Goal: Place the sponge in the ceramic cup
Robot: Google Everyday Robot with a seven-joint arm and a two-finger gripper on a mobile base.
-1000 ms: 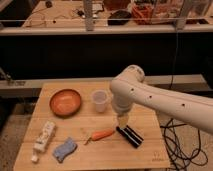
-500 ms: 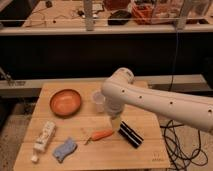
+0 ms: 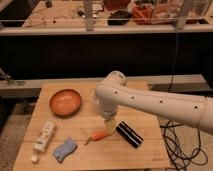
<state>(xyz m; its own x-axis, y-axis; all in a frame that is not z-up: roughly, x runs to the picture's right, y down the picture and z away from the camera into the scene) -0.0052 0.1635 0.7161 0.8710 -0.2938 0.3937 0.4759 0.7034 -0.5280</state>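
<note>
While the sponge (image 3: 65, 149) lies flat on the worktop (image 3: 150, 152) at the lower left of the frame, the gripper (image 3: 109, 121) hangs at the centre, pointing down from the bulky white arm (image 3: 160, 102) that reaches in from the right. Whether the gripper is released or clenched, I cannot tell; it does not have the sponge, which rests well apart from it.

Most of the ceramic cup (image 3: 93, 97) is hidden by the arm. Only a pale edge shows at the arm's left side, just right of the orange-brown bowl (image 3: 65, 102). So the sponge is not in the cup.

A white tube (image 3: 44, 137) lies just left of the sponge, and an orange, carrot-like piece (image 3: 101, 135) sits between the sponge and the gripper. A black-and-white striped block (image 3: 129, 134) lies near the gripper's lower right.

Judging by this layout, the gripper hangs high over the middle because it is not yet working close to the surface. To reach the sponge it must go down and left, past the orange piece and clear of the tube. Being flat, the sponge likely needs a pinch at its edges from above.
</note>
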